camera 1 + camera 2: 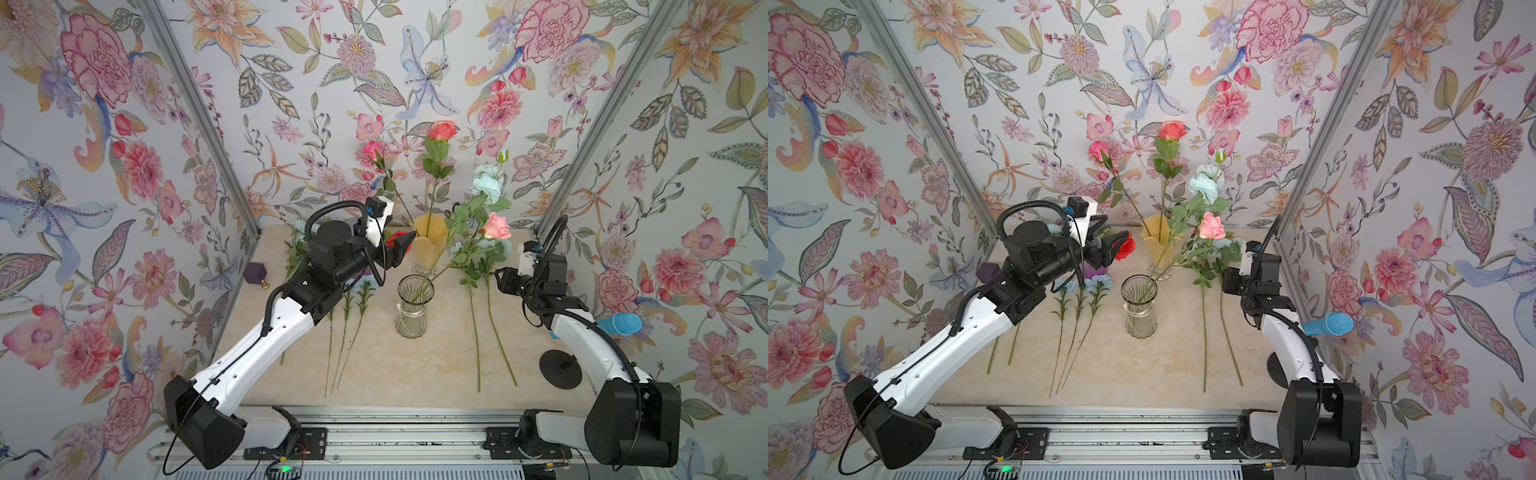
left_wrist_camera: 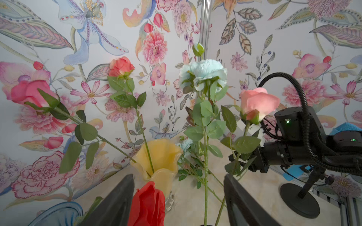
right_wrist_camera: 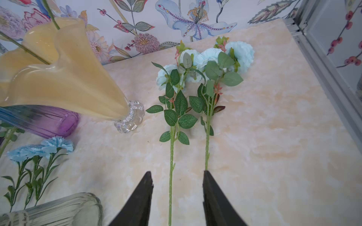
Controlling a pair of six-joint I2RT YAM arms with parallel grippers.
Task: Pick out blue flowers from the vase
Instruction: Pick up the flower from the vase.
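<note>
on the near half of the pale marbled table (image 1: 415, 374), blue flowers already lie flat with their stems pointing near: frilly single-headed pale blue flowers (image 1: 1096, 282) on the left, two leafy pale blue sprays (image 3: 207, 58) on the right. the right fingers (image 3: 141, 195) are spread above those sprays. one stem runs along the table between them, and they pinch nothing.

between the two groups stands a clear ribbed glass vase (image 1: 414, 307). from it, as far as i can tell, rises one more pale blue leafy spray (image 2: 203, 72), leaning far and right beside a pale pink rose (image 2: 258, 103). the left fingers (image 2: 117, 195) are spread wide, just far-left of that vase. a red rose (image 2: 147, 203) shows between them and does not look gripped.

farthest, a yellow ruffled glass vase (image 2: 162, 156) holds a coral rose (image 2: 121, 66) and a deep pink rose (image 2: 29, 94).

the standing spray should be light, with a thin stem that is stiff but slick and cloth blooms that crush easily. the best hold looks like the bare stem just above the rim, below the leaves. it wants drawing out along the stem's line, or the light vase may tip and the pink rose's leaves may snag.
</note>
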